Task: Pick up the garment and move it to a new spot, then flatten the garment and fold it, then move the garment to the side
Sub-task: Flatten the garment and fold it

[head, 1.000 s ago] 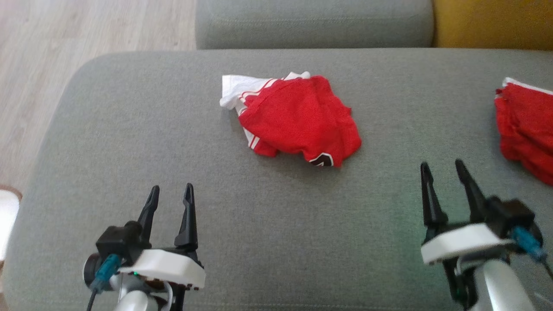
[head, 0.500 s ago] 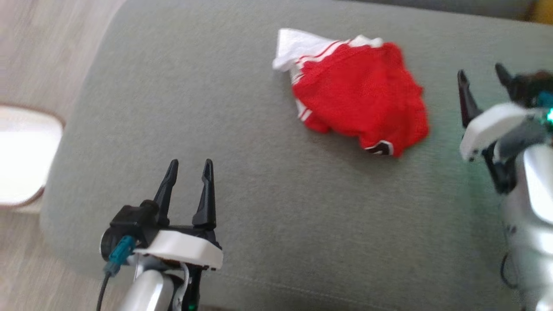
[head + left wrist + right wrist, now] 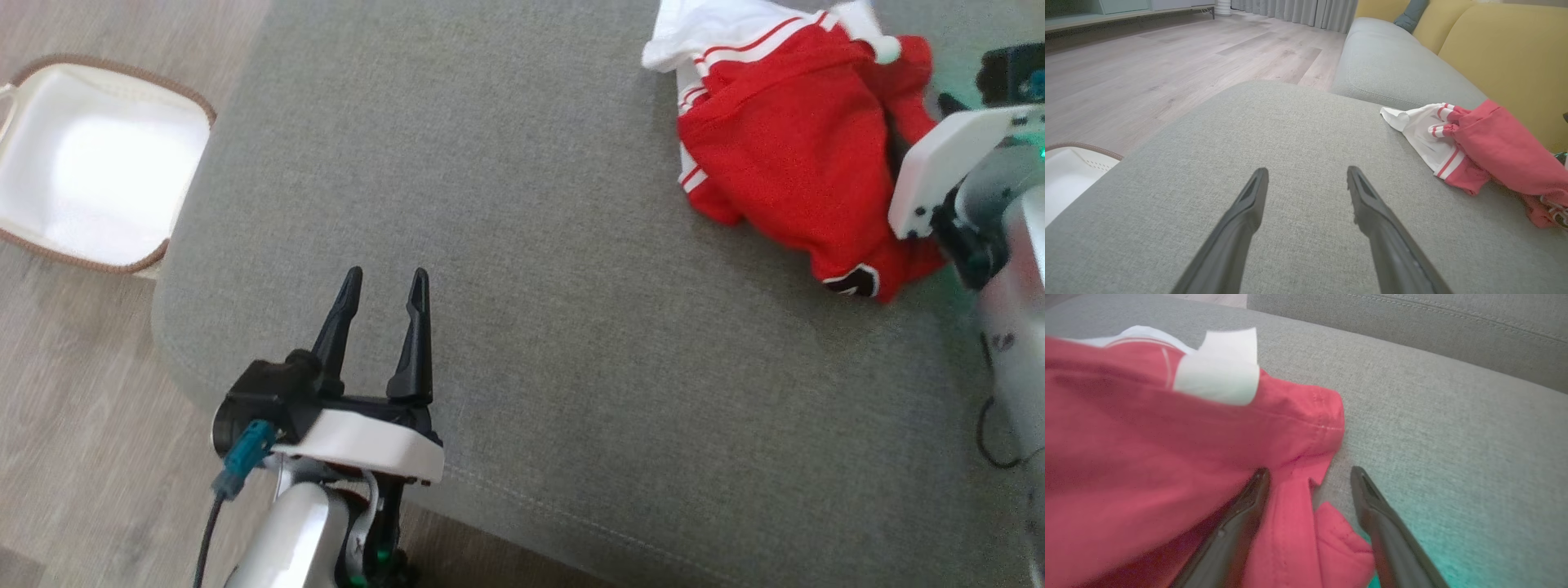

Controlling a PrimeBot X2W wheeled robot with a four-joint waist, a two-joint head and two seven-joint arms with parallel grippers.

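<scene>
Now, with the right pincer [image 3: 1310,470] spread and the garment's [image 3: 1167,449] red hem between its fingers, it should push deeper before pinching; the left pincer [image 3: 384,282] is spread too.

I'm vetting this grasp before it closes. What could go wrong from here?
1. The right gripper straddles just a small edge fold of the garment, jaws open; closing may pinch one layer that slips.
2. The left gripper hovers open over the cushion, apart from the garment, so a one-handed lift may leave it bunched.
</scene>
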